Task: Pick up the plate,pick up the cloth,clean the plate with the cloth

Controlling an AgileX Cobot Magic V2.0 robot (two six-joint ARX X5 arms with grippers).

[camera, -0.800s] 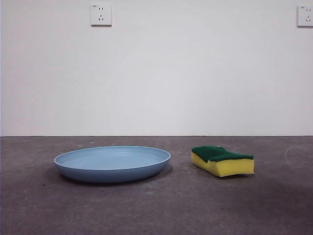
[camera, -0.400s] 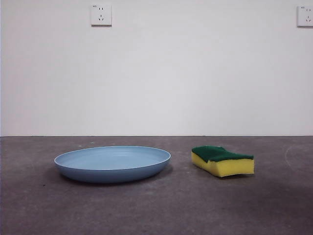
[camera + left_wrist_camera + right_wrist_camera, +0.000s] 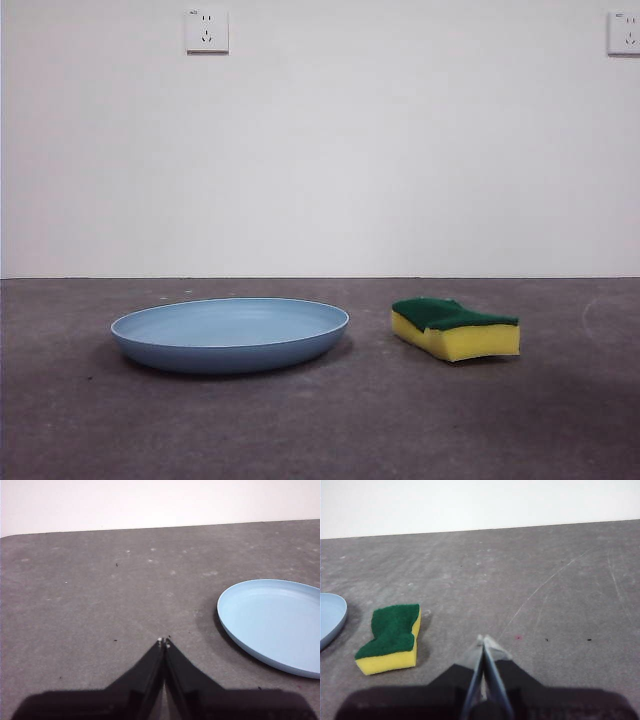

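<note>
A light-blue plate lies flat on the gray table, with the cloth, a yellow sponge, green face up, at its 3 o'clock, apart from it. The left gripper, jaws pressed together, has the plate at about 2 o'clock. The right gripper, jaws together, has the cloth at about 9 o'clock, its long axis running diagonally.

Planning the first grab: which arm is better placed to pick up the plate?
Left, probably. The plate lies beside the left claw; the right claw sits nearer the sponge. Both are shut.
</note>
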